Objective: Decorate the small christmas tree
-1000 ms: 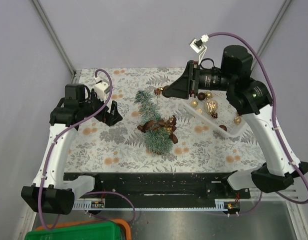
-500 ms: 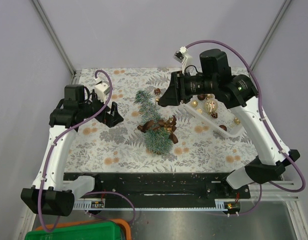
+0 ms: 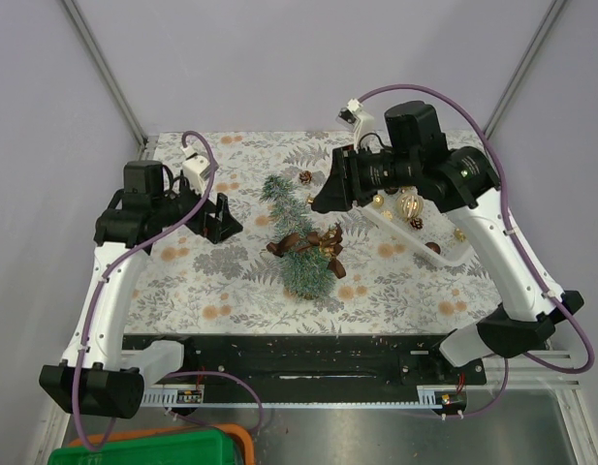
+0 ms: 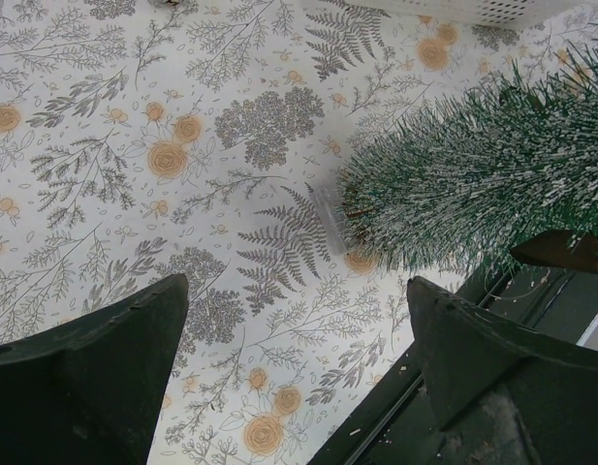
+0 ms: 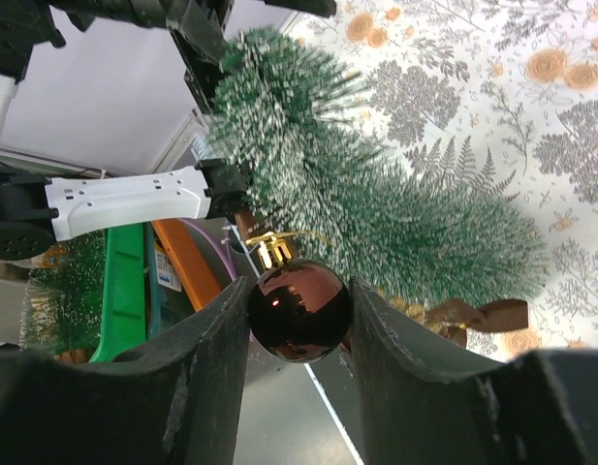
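The small christmas tree point(image 3: 297, 240) lies on its side mid-table, frosted green, with brown ribbon and gold ornaments on it. It also shows in the left wrist view point(image 4: 483, 174) and the right wrist view point(image 5: 376, 194). My right gripper point(image 5: 299, 315) is shut on a shiny brown bauble point(image 5: 299, 310) with a gold cap, held in the air just right of the tree's upper part; in the top view the right gripper point(image 3: 323, 201) hides the bauble. My left gripper point(image 3: 221, 221) is open and empty, left of the tree, its jaws wide apart over the cloth point(image 4: 297, 368).
A white tray point(image 3: 452, 254) with gold and brown baubles sits at the right. A pine cone point(image 3: 305, 177) lies near the treetop. The floral cloth point(image 3: 182, 281) covers the table. A green bin point(image 3: 153, 448) stands below the near edge.
My right arm has lowered. The left gripper has barely moved.
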You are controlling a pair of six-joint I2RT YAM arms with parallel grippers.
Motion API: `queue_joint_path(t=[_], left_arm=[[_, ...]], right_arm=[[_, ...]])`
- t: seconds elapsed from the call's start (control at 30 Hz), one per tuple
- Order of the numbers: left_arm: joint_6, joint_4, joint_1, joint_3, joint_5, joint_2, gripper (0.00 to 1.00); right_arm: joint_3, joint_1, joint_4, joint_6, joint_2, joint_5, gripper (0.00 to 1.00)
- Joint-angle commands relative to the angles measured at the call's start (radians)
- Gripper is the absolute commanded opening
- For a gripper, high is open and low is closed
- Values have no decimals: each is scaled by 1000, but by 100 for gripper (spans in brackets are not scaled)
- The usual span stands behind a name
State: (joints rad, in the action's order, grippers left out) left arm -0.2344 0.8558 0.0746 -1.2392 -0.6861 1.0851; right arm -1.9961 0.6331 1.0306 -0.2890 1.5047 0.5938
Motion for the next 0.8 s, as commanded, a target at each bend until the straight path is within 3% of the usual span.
queue_joint_path(t=[0.0,0.27,0.77], left_arm=[[33,-72,11,-43,-29,9,99],[78,-98,31,-55,-16,24,99],[95,-110,53,-57,-13,9,99]], right_arm=[[39,10,11,17,-92,-22,14],[74,10,31,27,-139,-18,13],[60,8,49,59,-87,-42,10]])
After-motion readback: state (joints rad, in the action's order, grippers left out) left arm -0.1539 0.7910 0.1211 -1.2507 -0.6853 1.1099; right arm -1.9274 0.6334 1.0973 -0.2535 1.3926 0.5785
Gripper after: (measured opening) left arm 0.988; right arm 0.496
